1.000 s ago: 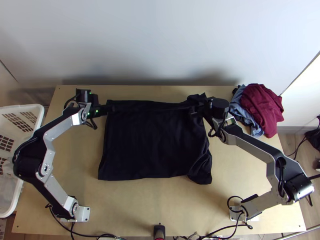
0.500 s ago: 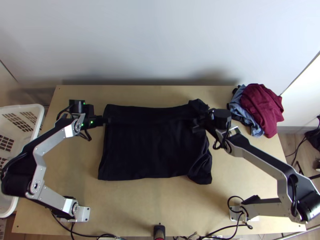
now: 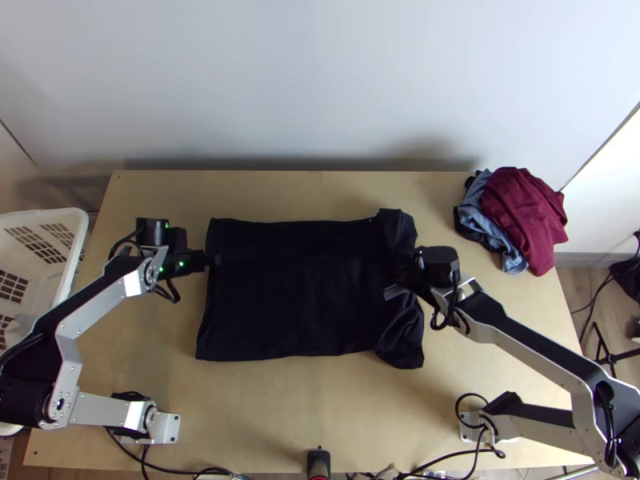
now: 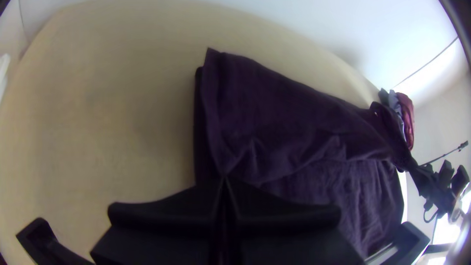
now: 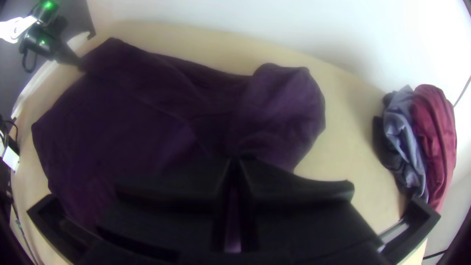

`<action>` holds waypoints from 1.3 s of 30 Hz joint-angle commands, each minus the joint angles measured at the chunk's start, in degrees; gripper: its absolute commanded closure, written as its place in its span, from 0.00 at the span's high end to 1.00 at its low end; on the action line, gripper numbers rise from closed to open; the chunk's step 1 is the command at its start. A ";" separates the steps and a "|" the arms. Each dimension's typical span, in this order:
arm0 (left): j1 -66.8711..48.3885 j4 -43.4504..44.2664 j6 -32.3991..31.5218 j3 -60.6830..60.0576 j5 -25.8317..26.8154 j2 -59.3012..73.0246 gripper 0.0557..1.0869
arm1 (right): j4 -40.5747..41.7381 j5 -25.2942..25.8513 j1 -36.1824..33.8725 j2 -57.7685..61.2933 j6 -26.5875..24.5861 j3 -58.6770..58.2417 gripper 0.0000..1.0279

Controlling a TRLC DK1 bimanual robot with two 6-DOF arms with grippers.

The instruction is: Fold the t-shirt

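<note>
T-shirt (image 3: 296, 308) on the table (image 3: 264, 416), clothes pile (image 3: 524, 212) behind right, basket (image 3: 78, 220) left, seemingly just off the edge.

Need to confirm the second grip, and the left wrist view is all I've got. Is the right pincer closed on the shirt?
Observer: Yes. In the right wrist view the right pincer has its fingertips together, with creases in the dark t-shirt right at them.

Operator: How's the shirt's near edge, right-hand end?

Observer: Not straight. The top view shows a rumpled flap there, jutting farther toward the arms' bases than the rest.

Operator: And the white sliver at my view's edge?

Observer: Likely the white basket, which the top view shows beside the table's left side.
</note>
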 commanded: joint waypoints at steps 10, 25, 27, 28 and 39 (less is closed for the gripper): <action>3.23 -6.75 -2.31 -2.91 5.01 -1.29 0.73 | 1.27 -0.54 -0.18 2.54 0.57 -3.17 0.96; -0.29 -23.44 1.56 -10.03 10.11 -24.14 0.86 | -26.24 -1.68 0.17 -21.63 12.61 -2.73 0.96; -1.08 -23.71 1.65 -12.05 10.02 -24.40 0.86 | -29.85 -3.88 -0.09 -24.35 15.33 -4.13 0.96; -0.90 -23.71 1.56 -12.75 10.02 -24.49 0.86 | -31.60 -5.19 -0.18 -25.50 16.04 -4.66 0.96; -2.92 -26.52 2.97 -18.03 10.02 -28.36 0.86 | -44.26 -15.83 3.86 -29.19 14.98 -3.17 0.96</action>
